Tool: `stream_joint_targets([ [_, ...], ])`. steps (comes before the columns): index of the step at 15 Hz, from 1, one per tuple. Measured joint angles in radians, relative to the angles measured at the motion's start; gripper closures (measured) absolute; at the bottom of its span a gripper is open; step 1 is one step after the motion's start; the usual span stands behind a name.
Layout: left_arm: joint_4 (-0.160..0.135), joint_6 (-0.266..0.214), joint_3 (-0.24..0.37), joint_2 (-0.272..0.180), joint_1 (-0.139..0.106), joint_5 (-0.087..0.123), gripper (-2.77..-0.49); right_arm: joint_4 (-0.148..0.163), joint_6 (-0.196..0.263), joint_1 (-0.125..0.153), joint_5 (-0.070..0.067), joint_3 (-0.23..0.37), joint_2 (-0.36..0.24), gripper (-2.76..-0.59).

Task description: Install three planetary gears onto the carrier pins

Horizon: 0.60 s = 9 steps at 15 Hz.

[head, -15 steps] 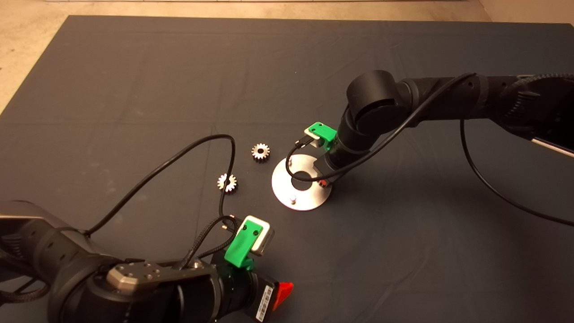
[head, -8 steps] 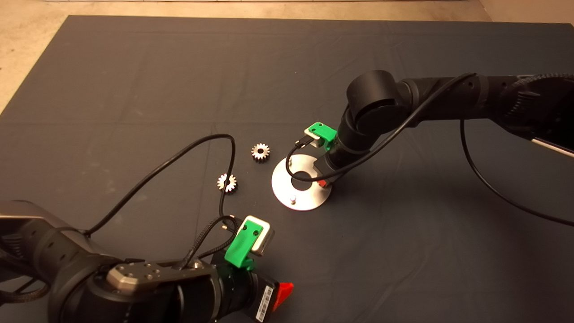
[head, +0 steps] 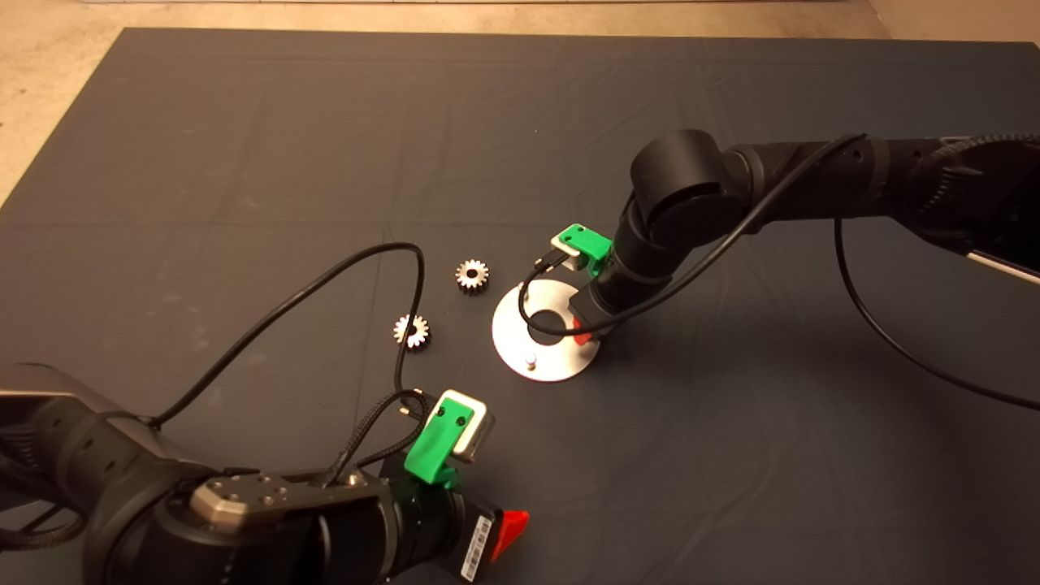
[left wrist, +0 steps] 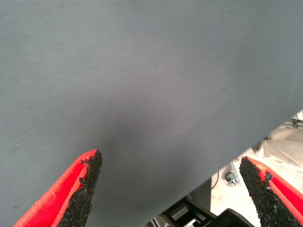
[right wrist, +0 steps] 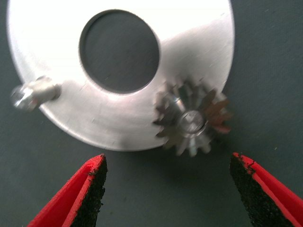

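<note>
Gear (right wrist: 193,119) seated on pin, right jaws open

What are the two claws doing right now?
Left gripper: open, holding nothing, over the mat.
Right gripper: open, empty, above the gear on the disc.

My right claw (right wrist: 168,189) hangs spread over the near rim of the carrier disc (head: 520,357), and the seated gear (right wrist: 193,121) on its pin sits beyond the fingertips, nearer one finger than the other. A bare pin (head: 530,358) stands free at the disc's front edge. Two loose gears (head: 472,275) (head: 412,331) lie left of the disc, well apart; the left arm's cable (head: 325,284) loops right over the nearer one. The rest of the worktop (head: 731,455) is bare mat. My left claw (left wrist: 170,189) waits wide at the lower left.
</note>
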Motion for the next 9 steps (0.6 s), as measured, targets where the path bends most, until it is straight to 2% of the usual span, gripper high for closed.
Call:
stream_joint_targets([
  [2, 0.000, 0.001, 0.000, -0.032, 0.000, 0.000, -2.06, 0.000, 0.006, 0.009, 0.001, 0.092, -0.036, -1.89],
  [4, 0.000, 0.013, 0.000, -0.064, 0.000, 0.001, -2.06, -0.001, 0.052, 0.024, 0.000, 0.248, -0.104, -1.89],
  [6, 0.000, 0.028, 0.000, -0.077, 0.000, 0.001, -2.06, -0.006, 0.128, 0.027, 0.003, 0.442, -0.192, -1.89],
  [7, 0.000, 0.031, 0.000, -0.082, 0.000, 0.000, -2.06, -0.011, 0.172, 0.027, 0.009, 0.532, -0.262, -1.89],
  [8, 0.000, 0.034, 0.000, -0.089, 0.000, 0.001, -2.06, -0.019, 0.208, 0.027, 0.008, 0.592, -0.344, -1.89],
  [9, -0.001, 0.035, 0.000, -0.093, 0.000, 0.001, -2.06, -0.045, 0.236, 0.027, -0.005, 0.635, -0.432, -1.89],
])
